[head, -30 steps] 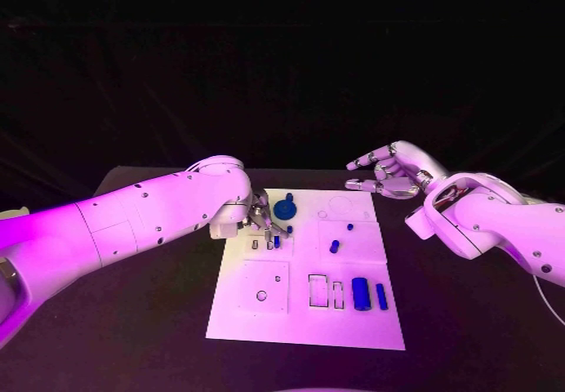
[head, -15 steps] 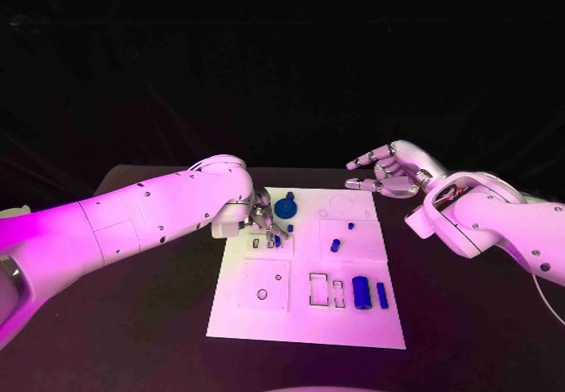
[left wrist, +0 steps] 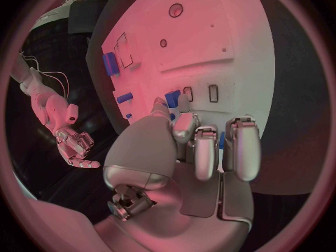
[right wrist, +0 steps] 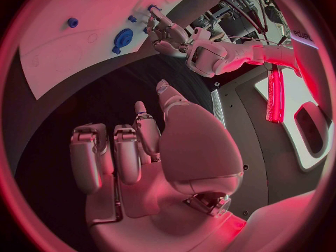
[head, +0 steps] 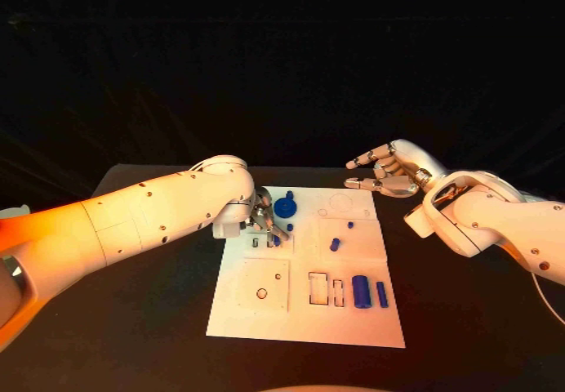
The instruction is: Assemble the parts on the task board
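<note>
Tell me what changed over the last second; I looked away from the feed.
Almost nothing. The left hand stays low over the upper left of the task board, fingers around a small blue part; whether it grips it, I cannot tell. The right hand still hovers open off the board's far right corner. The other blue parts lie where they were.

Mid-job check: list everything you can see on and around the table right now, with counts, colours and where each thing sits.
Table: one, black, under everything.
Task board: one, white, mid-table, with outlined slots.
Round part: one, blue, far left of the board, beside the left hand.
Long parts: two, blue, side by side at the board's near right.
Small parts: a few, blue, around the board's middle; exact count unclear.
Left hand: silver, over the board's far left, fingertips by a small blue part; grip unclear.
Right hand: silver, empty, fingers spread, off the board's far right corner.
</note>
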Robot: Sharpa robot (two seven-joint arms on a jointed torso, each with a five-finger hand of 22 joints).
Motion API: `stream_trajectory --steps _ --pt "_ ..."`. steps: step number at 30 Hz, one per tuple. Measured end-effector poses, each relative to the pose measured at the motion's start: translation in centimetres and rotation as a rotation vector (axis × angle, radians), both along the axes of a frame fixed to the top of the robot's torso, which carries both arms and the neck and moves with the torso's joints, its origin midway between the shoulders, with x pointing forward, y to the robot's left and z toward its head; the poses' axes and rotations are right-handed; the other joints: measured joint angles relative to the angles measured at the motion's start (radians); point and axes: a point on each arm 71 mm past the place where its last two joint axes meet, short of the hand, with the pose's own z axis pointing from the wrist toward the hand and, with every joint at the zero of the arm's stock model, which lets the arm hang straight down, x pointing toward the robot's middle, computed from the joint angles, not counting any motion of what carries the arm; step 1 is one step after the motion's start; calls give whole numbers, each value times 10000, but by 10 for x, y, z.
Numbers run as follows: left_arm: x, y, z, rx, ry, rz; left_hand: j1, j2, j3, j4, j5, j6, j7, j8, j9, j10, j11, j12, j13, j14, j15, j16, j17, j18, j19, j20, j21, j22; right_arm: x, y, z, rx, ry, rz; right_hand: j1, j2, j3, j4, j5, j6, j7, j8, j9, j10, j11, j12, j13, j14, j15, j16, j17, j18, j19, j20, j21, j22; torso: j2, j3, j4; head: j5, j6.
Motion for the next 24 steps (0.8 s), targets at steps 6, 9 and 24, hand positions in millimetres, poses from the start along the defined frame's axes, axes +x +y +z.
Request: stream_trajectory --steps 6,9,24 --pt "0 -1 0 -27 27 -7 475 178 391 -112 0 -83 -11 -1 91 -1 0 0 26 -32 -39 0 7 1 38 -37 0 0 0 1 0 -3 15 13 0 0 0 0 0 0 0 0 0 0 0 0 0 0 0 0 -1 -1 0 0 0 8 -1 1 1 -1 -8" --pt "0 -1 0 -48 45 -9 857 270 746 -275 66 -156 -81 -1 113 18 -19 0 41 3 -75 0 8 3 1 -73 0 0 0 0 0 -7 24 14 0 0 0 0 0 0 0 0 -1 0 0 0 0 0 0 0 -1 0 0 0 0 8 -3 1 1 -1 -12" --pt "-1 -2 0 -248 185 27 1849 -789 3519 690 1789 -399 68 -509 272 -3 -71 -260 -158 -33 -108 0 7 2 37 -109 0 -1 0 1 -2 -33 96 48 0 0 0 0 45 0 0 0 -1 0 0 0 0 0 0 0 -2 0 0 0 0 6 -2 1 1 -15 -61"
